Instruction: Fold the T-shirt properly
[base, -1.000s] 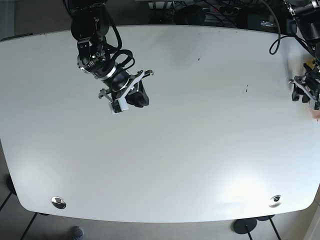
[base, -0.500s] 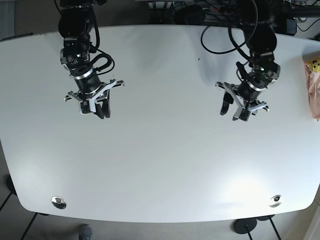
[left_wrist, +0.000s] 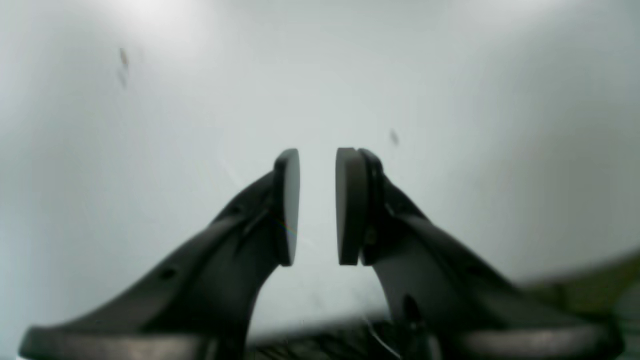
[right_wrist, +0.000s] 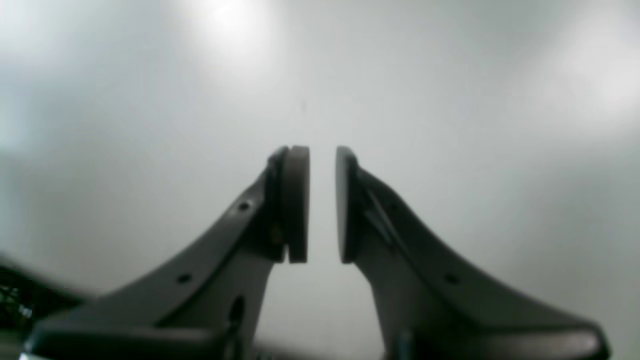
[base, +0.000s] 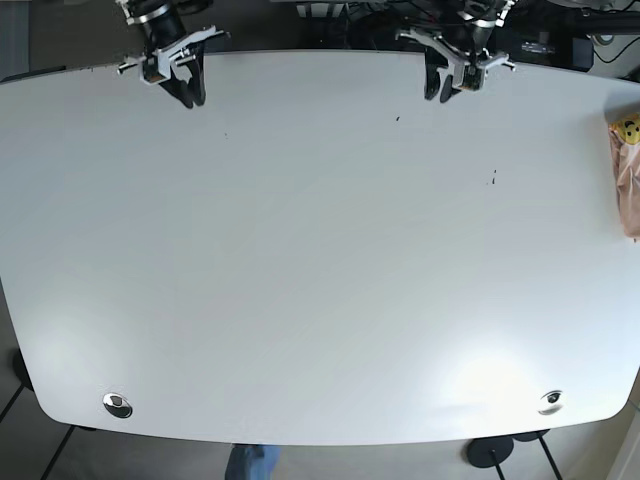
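Observation:
A pinkish bag with a yellow print is lying at the table's right edge and partly cut off by the frame. My left gripper (base: 455, 85) is at the table's far edge, right of centre, well away from the bag. In the left wrist view the left gripper (left_wrist: 318, 165) is nearly shut, with a narrow gap and nothing between the pads. My right gripper (base: 188, 88) is at the far left edge. In the right wrist view the right gripper (right_wrist: 322, 165) is also nearly shut and empty.
The white table (base: 320, 260) has a few small dark specks (base: 493, 178). Two metal fittings sit near the front corners (base: 117, 404) (base: 550, 401). Cables and dark equipment lie behind the far edge.
Both arms have pulled back from over the table to its far edge. The left arm has left the bag at the right edge.

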